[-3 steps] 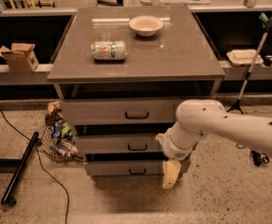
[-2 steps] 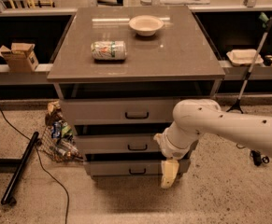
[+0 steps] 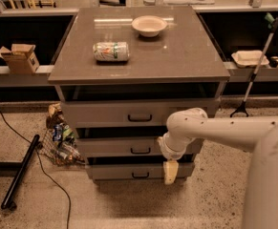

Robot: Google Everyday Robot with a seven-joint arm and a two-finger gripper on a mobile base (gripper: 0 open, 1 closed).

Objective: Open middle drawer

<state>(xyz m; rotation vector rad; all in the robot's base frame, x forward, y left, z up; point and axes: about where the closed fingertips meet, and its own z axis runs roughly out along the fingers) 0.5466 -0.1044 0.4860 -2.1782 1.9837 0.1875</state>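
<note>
Evidently the approach step: the middle drawer (image 3: pixel 110 147) looks shut, second of three in the cabinet front, its dark loop handle (image 3: pixel 140 150) at the panel's centre, untouched. The gripper (image 3: pixel 171 171) hangs pointing down just off that drawer's lower right corner, across the right end of the bottom drawer (image 3: pixel 114 171), well right of the handle; it is spread wide open. Next move, as I judge it: lift, shift left to the handle, hook it and pull straight out; the floor (image 3: pixel 129 204) before the front edge lies open, while the litter bag (image 3: pixel 59 140) and black pole (image 3: pixel 19 173) sit off the left edge, out of the drawer's path.
</note>
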